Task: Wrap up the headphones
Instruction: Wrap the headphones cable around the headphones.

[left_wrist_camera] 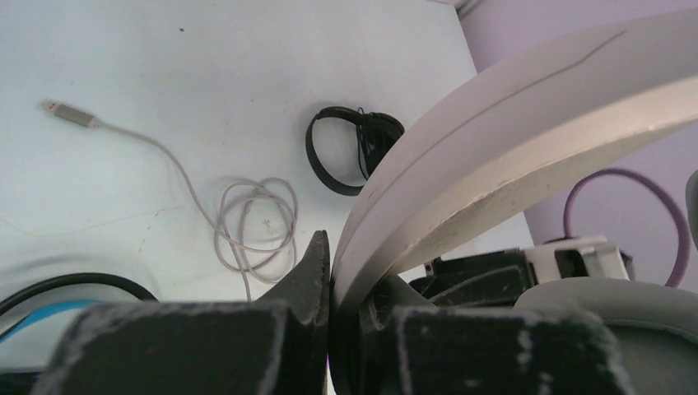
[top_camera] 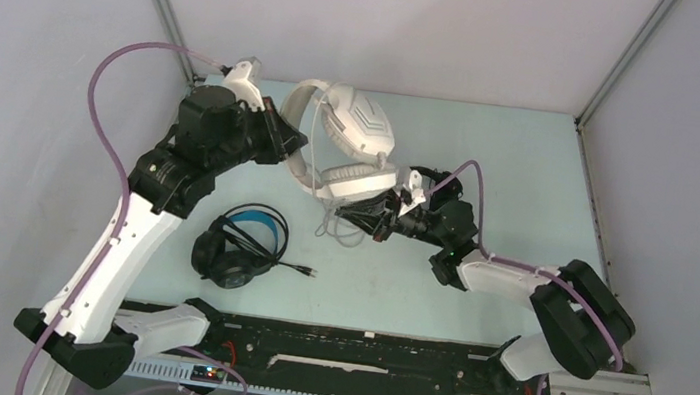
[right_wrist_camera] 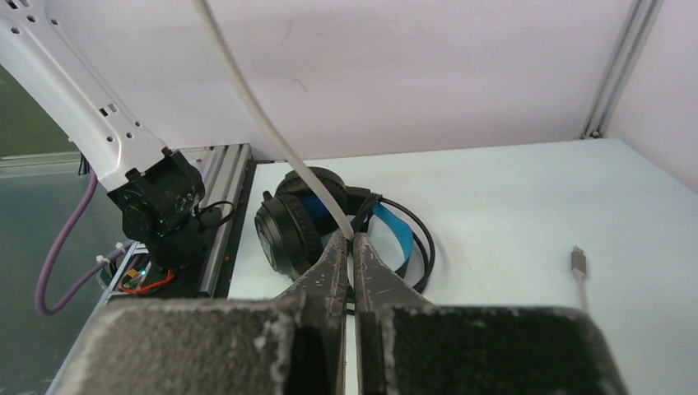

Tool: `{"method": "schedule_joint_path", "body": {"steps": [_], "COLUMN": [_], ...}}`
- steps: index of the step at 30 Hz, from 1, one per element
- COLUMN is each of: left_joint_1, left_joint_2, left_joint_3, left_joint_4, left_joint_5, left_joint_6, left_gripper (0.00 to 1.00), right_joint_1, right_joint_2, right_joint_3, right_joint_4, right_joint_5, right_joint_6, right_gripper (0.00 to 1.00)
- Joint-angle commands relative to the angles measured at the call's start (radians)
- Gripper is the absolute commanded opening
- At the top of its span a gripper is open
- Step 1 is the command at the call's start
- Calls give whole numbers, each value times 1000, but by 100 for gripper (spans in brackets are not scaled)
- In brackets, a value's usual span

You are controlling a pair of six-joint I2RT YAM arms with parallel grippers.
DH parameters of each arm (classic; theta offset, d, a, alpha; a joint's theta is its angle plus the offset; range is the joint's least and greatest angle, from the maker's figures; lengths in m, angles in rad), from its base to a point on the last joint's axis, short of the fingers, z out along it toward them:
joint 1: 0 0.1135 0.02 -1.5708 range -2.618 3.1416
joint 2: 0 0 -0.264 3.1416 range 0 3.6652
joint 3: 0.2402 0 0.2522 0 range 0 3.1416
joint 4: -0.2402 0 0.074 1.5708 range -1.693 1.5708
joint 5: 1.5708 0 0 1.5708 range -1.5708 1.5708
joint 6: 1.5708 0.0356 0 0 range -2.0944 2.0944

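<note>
The left end effector (left_wrist_camera: 331, 276) is clenched on the band of the white headphones (top_camera: 359, 128), at the far centre. The right end effector (right_wrist_camera: 349, 251) pinches their grey cable (right_wrist_camera: 272, 132). The blue-band pair (top_camera: 241, 245) lies on the tabletop (top_camera: 491, 165), near left.

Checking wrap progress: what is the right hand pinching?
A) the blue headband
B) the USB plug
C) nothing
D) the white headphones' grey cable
D: in the right wrist view the right hand is shut on the grey cable, which runs up from its fingertips.
</note>
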Motion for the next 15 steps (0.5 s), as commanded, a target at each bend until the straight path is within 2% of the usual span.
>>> {"method": "schedule_joint_path", "body": {"steps": [1,5,8,15], "left_joint_1": [4,4,4,3], "left_joint_2": [-29,-30,-32,-32], "left_joint_3": [85,82,81,89], "left_joint_4": [31,23,34,45], "left_joint_5": [-154,-220,-221,-222], "left_joint_6": [-144,-165,-175,-183], "left_gripper": [0,0,0,0], "right_joint_1": [24,42,60,96], "right_joint_2": [74,130,161,218], "right_joint_3": [5,35,59,111], "right_joint_4": [246,285,295,306], "right_joint_5": [55,60,60,66], "right_joint_6": [34,52,52,33], "right_gripper": [4,9,23,44]}}
